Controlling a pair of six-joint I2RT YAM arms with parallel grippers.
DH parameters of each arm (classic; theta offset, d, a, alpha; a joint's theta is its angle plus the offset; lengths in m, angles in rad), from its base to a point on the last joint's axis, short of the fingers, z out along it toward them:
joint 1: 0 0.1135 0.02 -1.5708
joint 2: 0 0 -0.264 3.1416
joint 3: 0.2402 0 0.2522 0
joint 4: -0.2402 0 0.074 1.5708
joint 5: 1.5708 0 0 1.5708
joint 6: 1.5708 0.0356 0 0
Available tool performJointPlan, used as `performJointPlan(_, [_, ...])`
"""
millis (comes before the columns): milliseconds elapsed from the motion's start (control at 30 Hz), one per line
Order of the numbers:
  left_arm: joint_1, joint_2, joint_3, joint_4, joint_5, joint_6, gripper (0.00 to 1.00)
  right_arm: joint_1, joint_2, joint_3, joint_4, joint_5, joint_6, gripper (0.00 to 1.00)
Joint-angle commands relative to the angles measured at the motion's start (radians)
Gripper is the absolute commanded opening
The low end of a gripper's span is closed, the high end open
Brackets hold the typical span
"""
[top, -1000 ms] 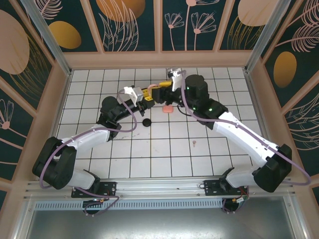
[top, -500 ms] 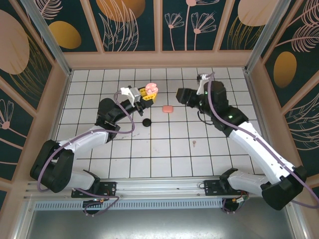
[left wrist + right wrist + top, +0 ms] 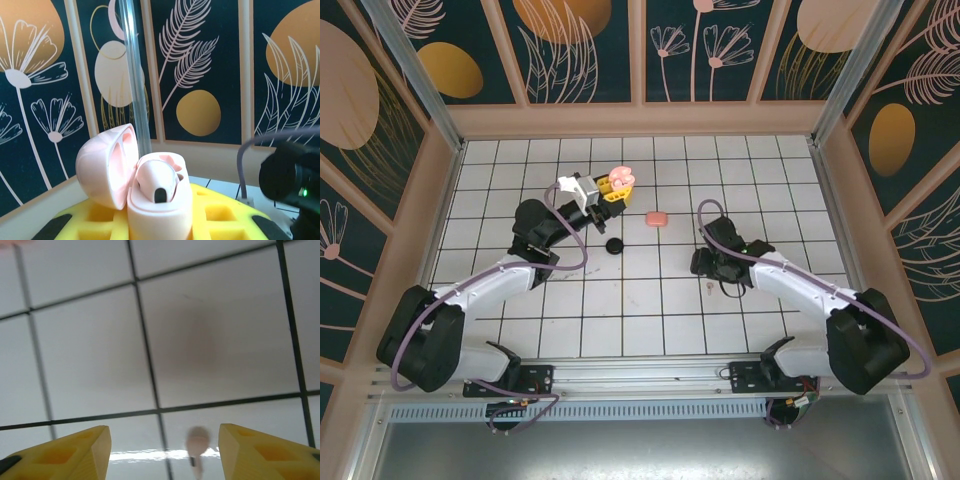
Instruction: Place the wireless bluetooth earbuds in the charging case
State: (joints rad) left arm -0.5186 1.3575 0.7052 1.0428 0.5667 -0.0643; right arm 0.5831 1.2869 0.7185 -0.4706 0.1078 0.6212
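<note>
The left claw (image 3: pixel 608 190) is pinching the open pale pink plastic charging case (image 3: pixel 150 200), with one pink bud (image 3: pixel 159 181) already sitting inside. The right claw (image 3: pixel 164 442) has swung away from it and is now hovering, spread, with a tiny pink stemmed earbud (image 3: pixel 196 444) lying between its tips. That's probably the next pick.
</note>
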Motion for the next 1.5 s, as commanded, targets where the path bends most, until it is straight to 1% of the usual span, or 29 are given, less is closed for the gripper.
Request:
performJointPlan(0, [-0.008, -0.018, -0.001, 0.002, 0.001, -0.002, 0.0, -0.003, -0.016, -0.023, 0.044, 0.038, 0.03, 0.59])
performJointPlan(133, [-0.008, -0.026, -0.007, -0.001, -0.009, -0.008, 0.0, -0.007, -0.007, -0.037, 0.056, 0.032, 0.025, 0.55])
performJointPlan(300, [-0.008, -0.025, -0.012, -0.007, -0.013, -0.008, 0.0, -0.006, 0.033, -0.04, 0.075, -0.006, 0.006, 0.51])
performJointPlan(500, [-0.009, -0.011, -0.015, 0.009, -0.003, -0.022, 0.0, 0.0, 0.046, -0.061, 0.07, -0.006, 0.016, 0.45])
performJointPlan(933, [-0.008, 0.002, -0.026, 0.048, 0.039, -0.022, 0.0, 0.055, 0.133, -0.054, 0.029, 0.051, 0.059, 0.44])
performJointPlan(1067, [-0.009, -0.006, -0.032, 0.051, 0.042, -0.025, 0.0, 0.062, 0.156, -0.045, 0.02, 0.078, 0.066, 0.42])
performJointPlan(1300, [-0.009, -0.024, -0.051, 0.045, 0.041, -0.018, 0.0, 0.07, 0.179, -0.033, 0.016, 0.082, 0.071, 0.38])
performJointPlan(1467, [-0.009, -0.032, -0.05, 0.04, 0.045, -0.019, 0.0, 0.094, 0.183, -0.034, 0.0, 0.087, 0.076, 0.36])
